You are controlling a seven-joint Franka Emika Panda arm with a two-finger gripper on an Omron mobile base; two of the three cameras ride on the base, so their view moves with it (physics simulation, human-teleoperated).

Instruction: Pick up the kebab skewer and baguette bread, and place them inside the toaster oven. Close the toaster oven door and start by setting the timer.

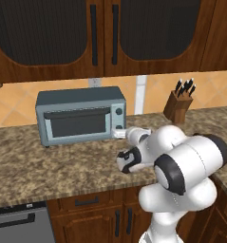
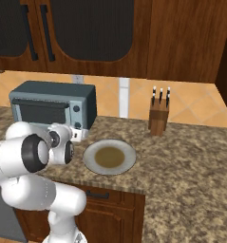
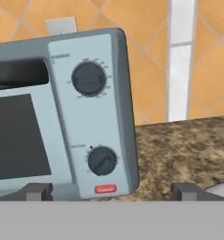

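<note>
White and dark-jointed, the robot arm (image 1: pixel 181 166) filled the lower right of the left base view, bent forward over a speckled brown stone counter (image 1: pixel 48 166). In the hand view the gripper (image 3: pixel 112 192) sat at the bottom of the frame, its two dark fingertips (image 3: pixel 38 191) set wide apart with nothing between them, so the pincer was released. It pointed at the right end of the toaster oven (image 3: pixel 90 117), close in front of the control panel and not touching it.

That panel was pale blue-grey and carried an upper round knob (image 3: pixel 88 78), a lower round knob (image 3: pixel 102 161) and a small red mark (image 3: pixel 105 189) near the bottom edge. To the left of the panel, the toaster oven door (image 3: pixel 17 136) appeared shut, its dark glass window flush with the front.

In the right base view, a round grey plate (image 2: pixel 109 157) with a brownish centre lay on the counter at the middle of the frame, just right of the oven. Farther back and to the right stood a wooden knife block (image 2: pixel 158 116) with dark handles sticking up.

Behind everything ran an orange tiled wall (image 1: pixel 153 95) with a white vertical strip, and dark wooden cabinets (image 1: pixel 100 33) crossed the top of both base views.
</note>
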